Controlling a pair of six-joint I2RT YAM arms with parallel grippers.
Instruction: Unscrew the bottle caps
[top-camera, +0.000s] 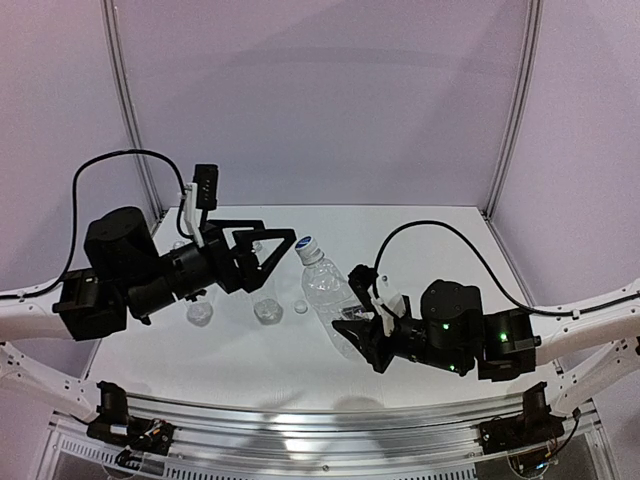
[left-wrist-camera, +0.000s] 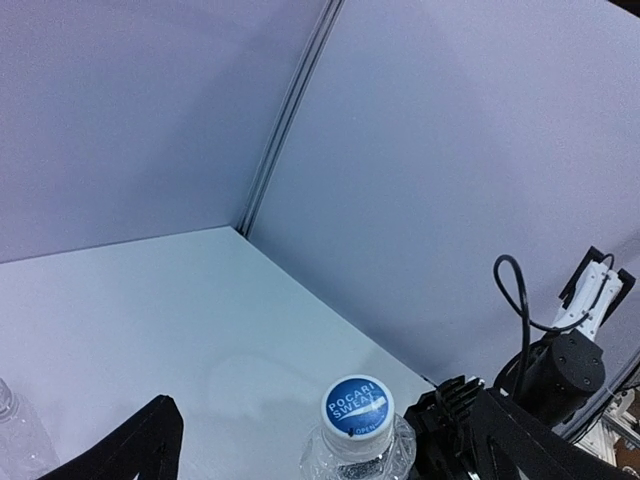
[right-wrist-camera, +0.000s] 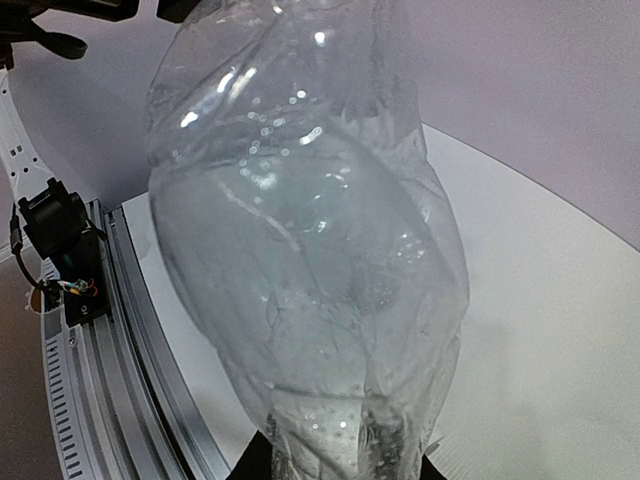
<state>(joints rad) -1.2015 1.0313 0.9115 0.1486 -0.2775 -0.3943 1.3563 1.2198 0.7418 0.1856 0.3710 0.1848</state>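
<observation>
My right gripper (top-camera: 357, 332) is shut on the lower end of a clear crinkled bottle (top-camera: 330, 290) and holds it tilted up to the left. The bottle fills the right wrist view (right-wrist-camera: 310, 260), with the gripper (right-wrist-camera: 340, 466) at the bottom edge. Its cap (top-camera: 307, 243) is white with a blue printed top and sits on the neck. My left gripper (top-camera: 280, 258) is open, with its tips just left of the cap. In the left wrist view the cap (left-wrist-camera: 357, 405) lies between the open fingers (left-wrist-camera: 465, 420), close to the right one, not touching.
Two more clear bottles (top-camera: 200, 312) (top-camera: 267, 308) lie or stand on the white table (top-camera: 430, 240) under the left arm. A small loose cap (top-camera: 301, 308) lies beside them. Another clear bottle (left-wrist-camera: 10, 430) shows at the left wrist view's edge. Walls enclose the back and sides.
</observation>
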